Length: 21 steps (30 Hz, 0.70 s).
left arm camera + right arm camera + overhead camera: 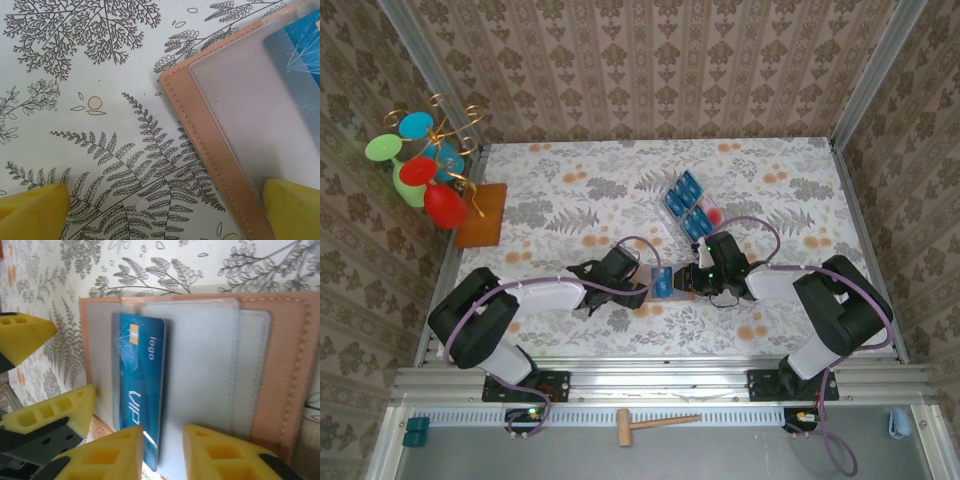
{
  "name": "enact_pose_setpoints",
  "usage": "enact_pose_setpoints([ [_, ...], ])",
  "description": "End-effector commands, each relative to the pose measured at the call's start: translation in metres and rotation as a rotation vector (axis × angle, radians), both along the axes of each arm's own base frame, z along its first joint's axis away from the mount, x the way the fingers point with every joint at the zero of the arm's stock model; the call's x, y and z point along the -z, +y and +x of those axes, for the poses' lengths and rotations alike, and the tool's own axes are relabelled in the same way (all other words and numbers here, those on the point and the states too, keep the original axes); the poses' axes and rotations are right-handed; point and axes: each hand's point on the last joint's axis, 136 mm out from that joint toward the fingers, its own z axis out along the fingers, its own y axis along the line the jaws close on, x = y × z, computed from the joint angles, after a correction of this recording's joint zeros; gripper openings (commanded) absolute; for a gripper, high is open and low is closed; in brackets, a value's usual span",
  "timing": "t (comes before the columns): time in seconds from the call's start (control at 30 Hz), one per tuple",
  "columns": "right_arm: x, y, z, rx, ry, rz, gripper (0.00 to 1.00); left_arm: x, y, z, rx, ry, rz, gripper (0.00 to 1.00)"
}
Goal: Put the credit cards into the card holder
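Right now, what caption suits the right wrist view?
Blue credit card partly tucked into the open card holder, right hand at its free end.

Lab rig — alu frame (660, 385), wallpaper mock-up

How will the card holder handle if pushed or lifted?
Likely floppy: the card holder looks thin, stitched, lying open flat, so lifting one edge may fold it. Probably light; a push should slide it over the tablecloth. Its clear sleeves look slick, so the blue card could slip out.
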Motion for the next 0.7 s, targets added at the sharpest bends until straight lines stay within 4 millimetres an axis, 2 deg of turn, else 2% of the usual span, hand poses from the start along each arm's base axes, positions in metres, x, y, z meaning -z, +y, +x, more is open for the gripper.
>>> enact_pose_setpoints([
  [0.0, -0.002, -0.002, 0.007, 0.002, -0.007, -0.034, 0.15, 0.013, 0.019, -0.009, -0.009, 0.034, 0.066, 1.0],
  [0.13, -0.002, 0.001, 0.01, -0.003, -0.002, -0.031, 0.07, 0.013, 0.019, -0.01, -0.008, 0.033, 0.061, 1.0],
  [0.67, 0.008, 0.013, 0.014, -0.016, 0.023, -0.027, 0.01, 0.014, 0.016, -0.008, -0.003, 0.031, 0.052, 1.0],
])
